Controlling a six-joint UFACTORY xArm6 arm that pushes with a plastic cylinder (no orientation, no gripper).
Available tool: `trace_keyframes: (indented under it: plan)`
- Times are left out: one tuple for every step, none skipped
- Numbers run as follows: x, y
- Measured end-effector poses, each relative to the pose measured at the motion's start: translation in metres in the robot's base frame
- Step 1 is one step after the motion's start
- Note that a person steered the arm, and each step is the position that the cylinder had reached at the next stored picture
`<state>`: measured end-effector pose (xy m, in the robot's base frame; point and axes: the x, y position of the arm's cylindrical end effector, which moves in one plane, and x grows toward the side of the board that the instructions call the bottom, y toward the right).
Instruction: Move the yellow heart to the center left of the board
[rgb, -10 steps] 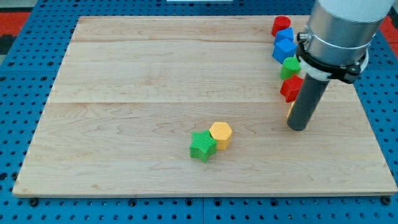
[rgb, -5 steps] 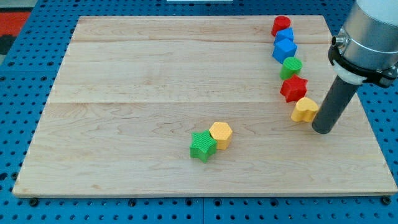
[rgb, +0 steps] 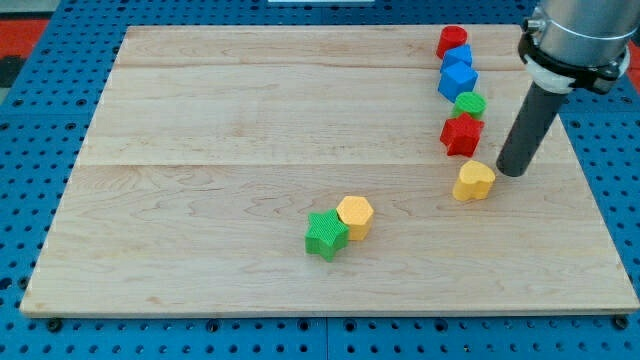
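The yellow heart (rgb: 473, 181) lies on the wooden board (rgb: 250, 130) at the view's right, just below a red star (rgb: 461, 134). My tip (rgb: 511, 172) stands just to the right of the heart and slightly above it, very close to it or touching its upper right edge. The dark rod rises from there toward the view's top right.
A column of blocks runs up the right side: the red star, a green block (rgb: 468, 104), two blue blocks (rgb: 457, 83) (rgb: 458, 58), a red block (rgb: 451, 41). A green star (rgb: 325, 234) and a yellow hexagon (rgb: 355, 216) touch near the bottom centre.
My tip swung from in front of the heart, round to its right, then up toward the view's top. The heart came into sight and shifted slightly left and down; the red star also moved slightly.
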<state>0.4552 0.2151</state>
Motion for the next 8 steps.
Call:
trace_keyframes:
  plan:
    - [-0.001, 0.006]
    - [-0.002, 0.009]
    - [-0.003, 0.018]
    - [-0.004, 0.026]
    - [-0.006, 0.027]
    - [-0.018, 0.027]
    - [-0.04, 0.025]
    - [-0.026, 0.011]
